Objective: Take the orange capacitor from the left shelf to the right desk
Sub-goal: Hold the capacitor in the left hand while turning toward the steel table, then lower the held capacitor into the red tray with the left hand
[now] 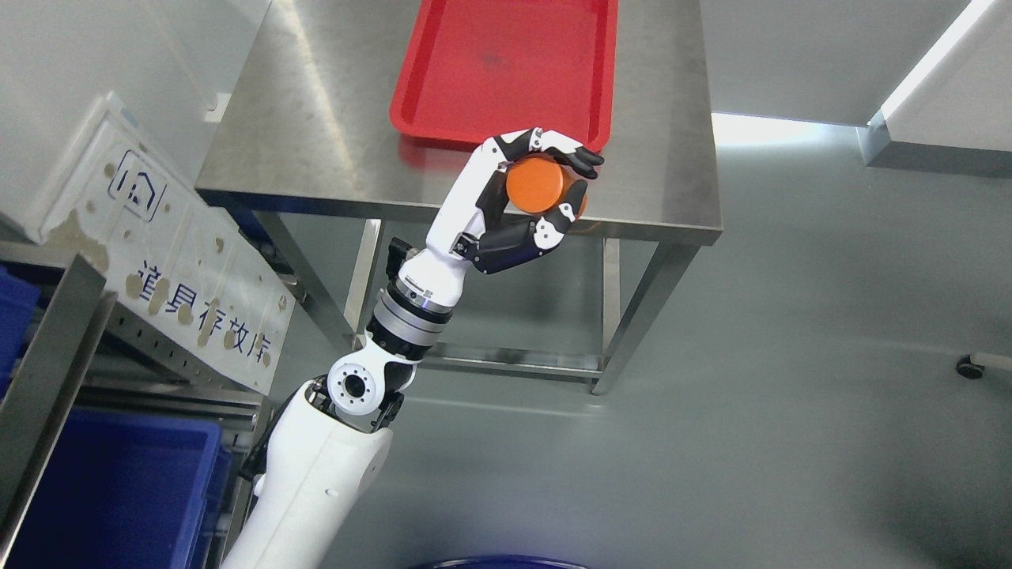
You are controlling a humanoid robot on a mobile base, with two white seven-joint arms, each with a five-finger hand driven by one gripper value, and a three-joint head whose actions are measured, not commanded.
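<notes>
At lower left, blue bins [118,490] on the shelf [47,371] sit behind the left arm, so pickup looks done. Left hand [531,197] is up at the near edge of the steel table [316,118], fingers [573,154] clamped around the orange capacitor [541,183], held in the air, not set down. Remaining, I'd judge: carry it over the table, maybe to the red tray [506,63] further back, lower, release; right arm not visible.

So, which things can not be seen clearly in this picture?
- Orange capacitor, head view: its lower side is covered by the left hand.
- Red tray: far end cut by the top edge.
- Blue bin: cut by the left and bottom edges; contents unseen.
- Right arm: out of view.
</notes>
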